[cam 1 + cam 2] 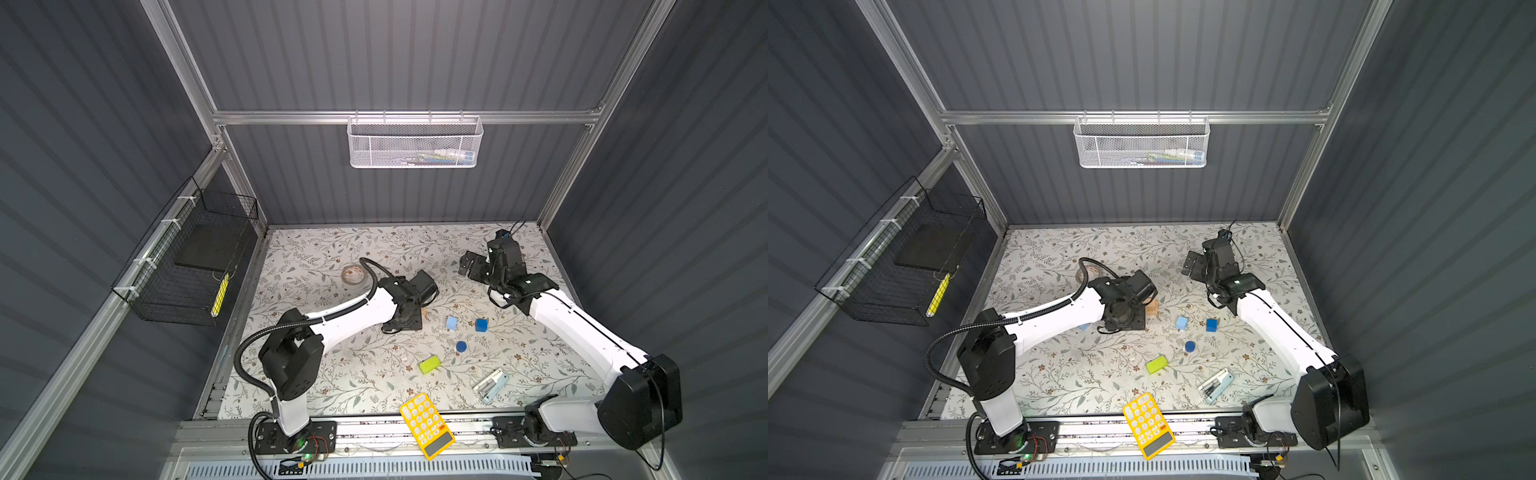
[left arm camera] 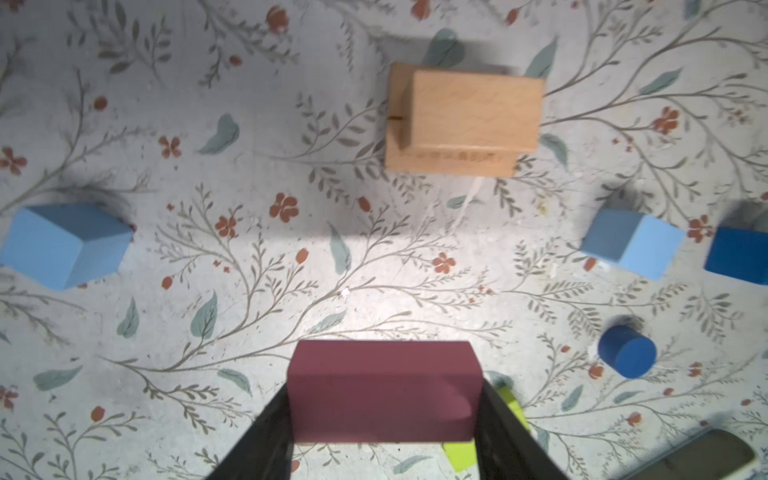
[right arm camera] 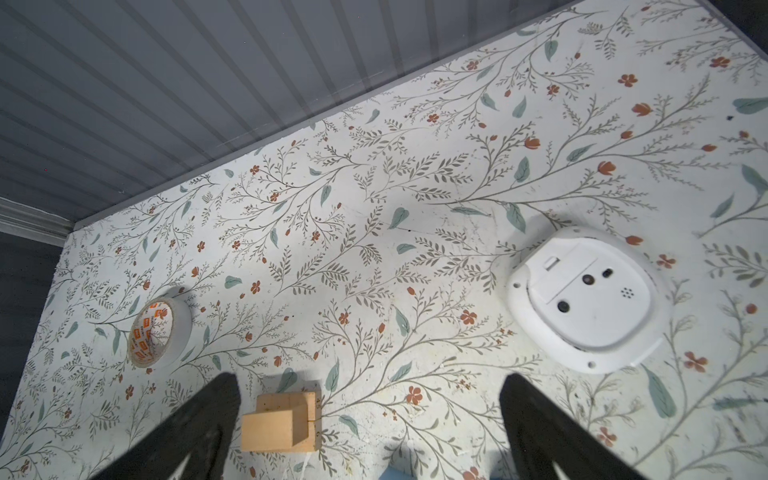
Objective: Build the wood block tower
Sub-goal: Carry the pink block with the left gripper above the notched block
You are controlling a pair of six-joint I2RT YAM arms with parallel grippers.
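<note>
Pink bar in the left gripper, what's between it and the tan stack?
Nothing. In the left wrist view, only bare floral tabletop lies between the pink bar and the tan stack.

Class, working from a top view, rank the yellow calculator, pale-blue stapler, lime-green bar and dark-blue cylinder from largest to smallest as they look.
1. yellow calculator
2. pale-blue stapler
3. lime-green bar
4. dark-blue cylinder
The calculator lies at the front, perhaps nearer the camera, yet its lead is plain.
</note>
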